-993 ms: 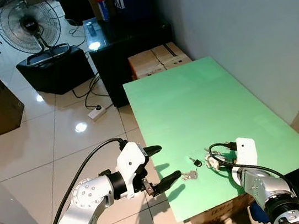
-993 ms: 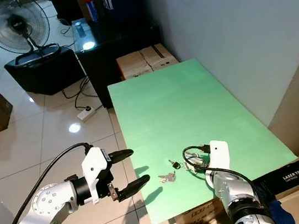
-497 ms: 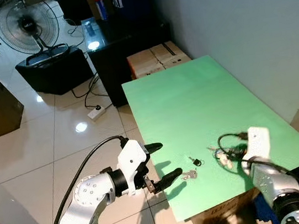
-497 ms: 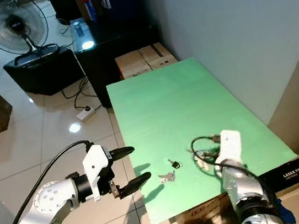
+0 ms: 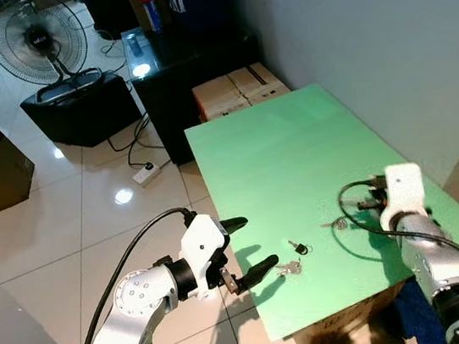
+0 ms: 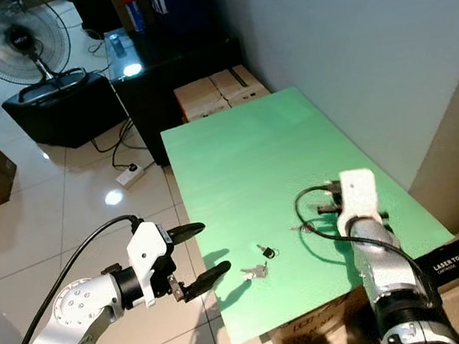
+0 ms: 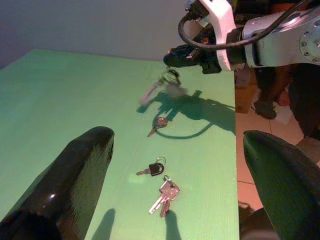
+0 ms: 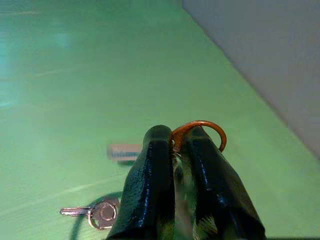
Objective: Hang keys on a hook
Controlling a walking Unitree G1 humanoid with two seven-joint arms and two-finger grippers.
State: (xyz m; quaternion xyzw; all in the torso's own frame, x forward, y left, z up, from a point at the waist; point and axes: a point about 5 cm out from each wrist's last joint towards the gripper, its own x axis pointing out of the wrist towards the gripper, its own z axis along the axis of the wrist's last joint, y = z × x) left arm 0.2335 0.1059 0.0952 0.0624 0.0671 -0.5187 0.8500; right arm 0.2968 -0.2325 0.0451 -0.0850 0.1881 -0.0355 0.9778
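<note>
- Now the right gripper point(image 8: 172, 145) is pinching an orange ring point(image 8: 200, 128) with keys point(image 7: 160, 86) dangling, jaws closed on it, above the green table point(image 5: 277, 148).
- Left gripper point(image 5: 244, 243) is hovering at the table's edge, jaws wide apart and empty.
- Three more keys are lying on the table: a black key point(image 7: 151, 169), a silver bunch point(image 7: 165, 195), a single key point(image 7: 158, 125).
</note>
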